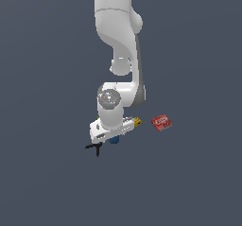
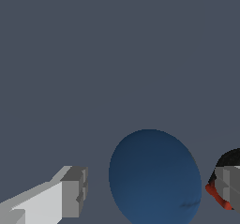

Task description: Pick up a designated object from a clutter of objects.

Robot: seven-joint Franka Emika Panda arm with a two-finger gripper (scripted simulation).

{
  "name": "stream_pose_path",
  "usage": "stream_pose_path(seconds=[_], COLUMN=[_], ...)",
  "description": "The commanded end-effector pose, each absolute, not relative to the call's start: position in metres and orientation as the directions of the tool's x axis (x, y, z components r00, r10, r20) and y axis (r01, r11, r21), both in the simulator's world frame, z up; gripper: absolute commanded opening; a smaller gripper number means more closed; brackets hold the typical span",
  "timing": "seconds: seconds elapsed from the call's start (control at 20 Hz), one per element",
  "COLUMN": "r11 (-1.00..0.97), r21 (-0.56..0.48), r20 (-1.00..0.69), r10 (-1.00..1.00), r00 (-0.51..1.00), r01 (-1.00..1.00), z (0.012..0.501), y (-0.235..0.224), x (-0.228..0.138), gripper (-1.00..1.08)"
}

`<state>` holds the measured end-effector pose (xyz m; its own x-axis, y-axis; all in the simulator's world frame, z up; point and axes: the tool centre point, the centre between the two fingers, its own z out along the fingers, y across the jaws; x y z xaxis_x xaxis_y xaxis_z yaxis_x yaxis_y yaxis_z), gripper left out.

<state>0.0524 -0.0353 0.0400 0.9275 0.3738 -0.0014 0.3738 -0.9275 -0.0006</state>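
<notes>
Ball point(image 2: 154, 176), dark blue and matte, lies on the grey floor point(image 2: 117, 54) between the two fingers of the gripper point(image 2: 152, 192), gaps visible on both sides, so the hand is spread and grips nothing. Behind one fingertip point(image 2: 229, 185), black clamp point(image 2: 224, 181) with red tip, close beside the ball. Exterior view: the arm's white hand covers most of the cluster; only a sliver of blue shows under it. Yellow block point(image 1: 137, 121) peeks out at the exterior view's right of the hand; flat red printed box point(image 1: 161, 122) lies farther right, apart. No containers seen.
</notes>
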Motion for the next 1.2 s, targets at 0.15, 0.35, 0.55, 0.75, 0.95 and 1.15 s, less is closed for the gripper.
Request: stream_pose_path(seconds=[0.15, 0.35, 0.55, 0.75, 0.95, 1.15], r11=[-0.927, -0.927, -0.927, -0.927, -0.927, -0.927], r21=[0.000, 0.000, 0.000, 0.000, 0.000, 0.000], r20=[0.000, 0.000, 0.000, 0.000, 0.000, 0.000], r10=[0.374, 0.374, 0.374, 0.374, 0.374, 0.374], r00=[0.927, 0.927, 0.927, 0.927, 0.927, 0.927], r01=[0.374, 0.374, 0.374, 0.374, 0.374, 0.374], z=[0.031, 0.031, 0.031, 0.032, 0.037, 0.048], y=[-0.036, -0.036, -0.036, -0.036, -0.036, -0.037], x=[0.054, 0.054, 0.054, 0.054, 0.052, 0.047], gripper=[1.00, -1.00, -1.00, -1.00, -1.00, -1.00])
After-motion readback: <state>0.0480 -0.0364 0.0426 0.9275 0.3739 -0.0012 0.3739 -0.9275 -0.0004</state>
